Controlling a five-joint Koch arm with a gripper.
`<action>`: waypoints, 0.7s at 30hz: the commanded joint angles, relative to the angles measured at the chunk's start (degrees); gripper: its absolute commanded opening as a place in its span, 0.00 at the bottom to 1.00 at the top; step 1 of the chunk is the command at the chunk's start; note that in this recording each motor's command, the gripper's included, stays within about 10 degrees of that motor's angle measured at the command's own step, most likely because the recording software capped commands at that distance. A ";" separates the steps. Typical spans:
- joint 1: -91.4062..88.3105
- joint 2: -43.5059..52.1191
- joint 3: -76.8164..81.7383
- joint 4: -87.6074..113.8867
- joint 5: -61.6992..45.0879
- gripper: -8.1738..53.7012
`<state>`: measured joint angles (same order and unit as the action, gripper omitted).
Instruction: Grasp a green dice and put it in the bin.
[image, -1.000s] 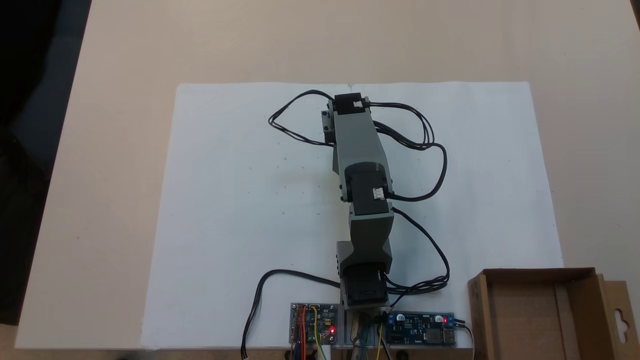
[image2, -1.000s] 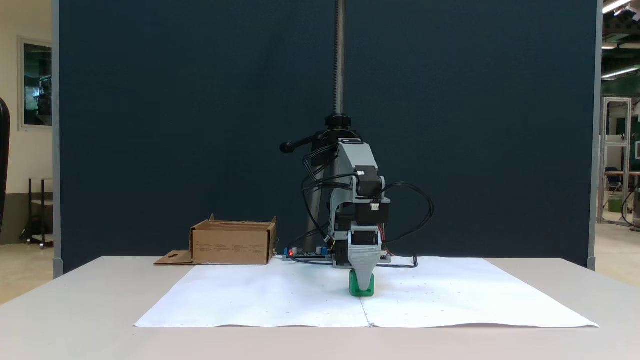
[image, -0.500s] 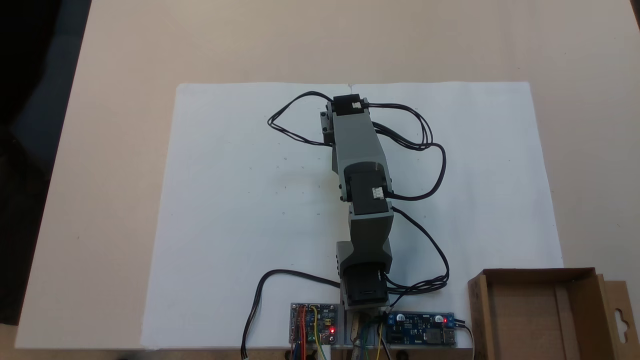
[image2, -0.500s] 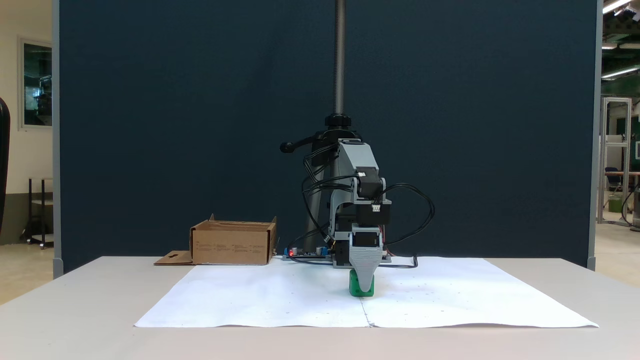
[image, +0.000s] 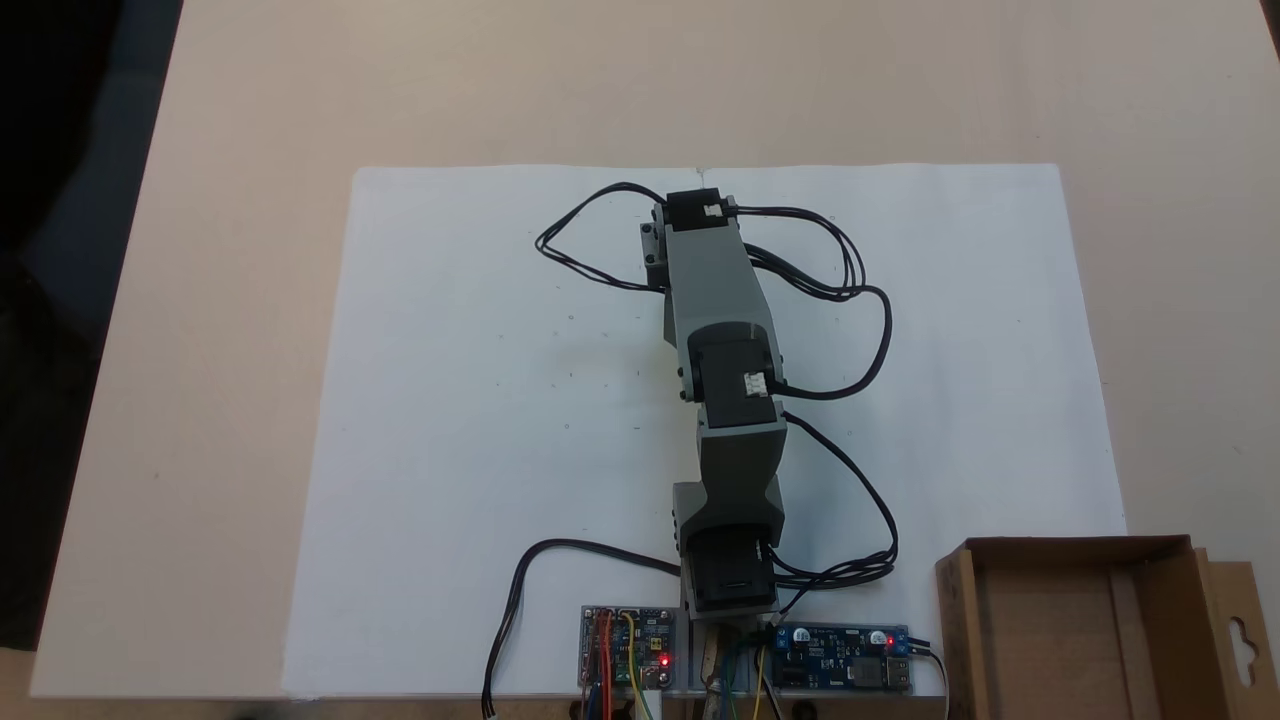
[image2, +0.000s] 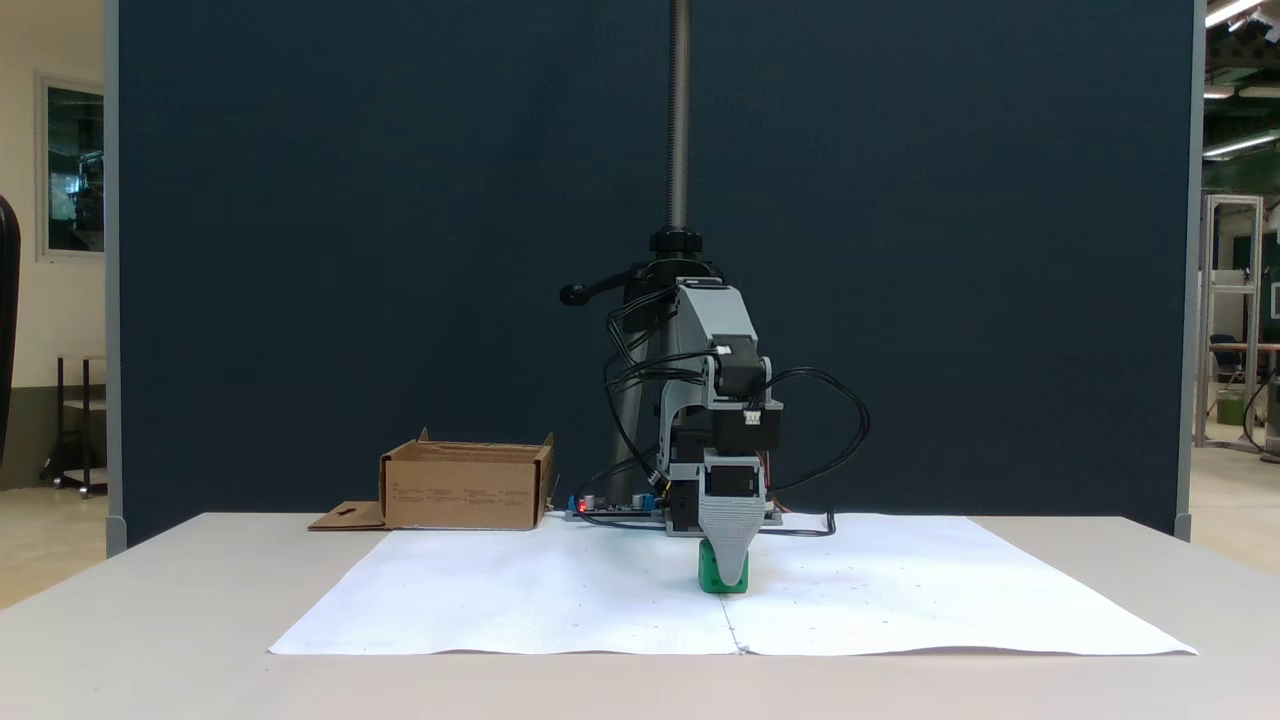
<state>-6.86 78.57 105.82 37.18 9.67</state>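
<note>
The green dice (image2: 706, 578) sits on the white paper, near its middle in a fixed view from the front. My gripper (image2: 729, 572) points straight down over it. One grey finger (image2: 730, 545) covers the dice's front face and the other jaw is behind it, so the grip cannot be judged. From above, the arm (image: 715, 290) stretches out over the paper and hides both the dice and the jaws. The bin (image: 1040, 640), a brown cardboard box, stands empty beside the arm's base, and appears at the left as the bin (image2: 465, 488) in the front view.
A white paper sheet (image: 480, 420) covers the table's middle. Two circuit boards (image: 628, 658) (image: 840, 658) lie at the arm's base. Black cables (image: 860, 300) loop to the arm's right. A metal pole (image2: 680, 120) and a dark blue partition stand behind.
The wrist has sunk very slightly over the dice. The dice and the bin have not moved.
</note>
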 joint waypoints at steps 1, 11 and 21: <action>-0.44 1.23 -0.70 -2.02 2.02 0.72; 1.49 0.53 -0.62 -2.20 -0.88 0.72; 1.49 0.53 0.35 -2.11 -0.97 0.62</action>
<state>-4.92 78.57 106.79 36.47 9.49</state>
